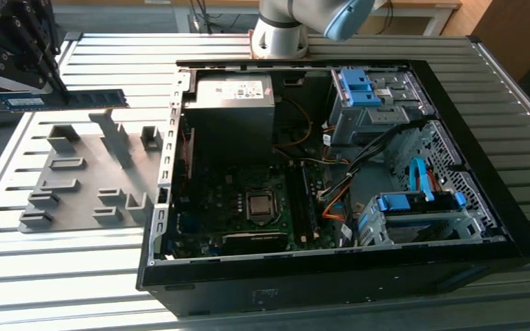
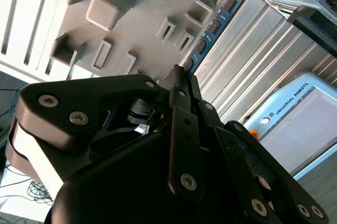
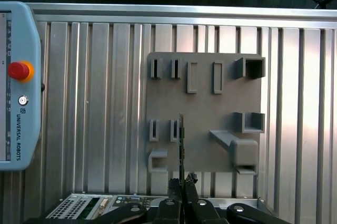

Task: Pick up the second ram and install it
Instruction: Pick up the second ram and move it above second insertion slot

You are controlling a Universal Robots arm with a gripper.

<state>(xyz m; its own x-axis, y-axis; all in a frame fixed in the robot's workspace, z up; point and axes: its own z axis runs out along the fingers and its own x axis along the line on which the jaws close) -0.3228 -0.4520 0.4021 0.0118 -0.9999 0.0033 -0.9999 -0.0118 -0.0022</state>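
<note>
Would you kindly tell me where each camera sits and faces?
Exterior view: off the arm, looking down on the computer case; arm base, end effector show.
First wrist view: on the arm, looking along the end effector at the gray rack.
Second wrist view: on the arm, slanting past the end effector.
Shared: gray rack, held second ram.

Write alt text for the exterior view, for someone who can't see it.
The gripper holds the second ram level in its jaws over the gray rack, to the exterior view's left of an open computer case lying on a slatted metal table.
</note>
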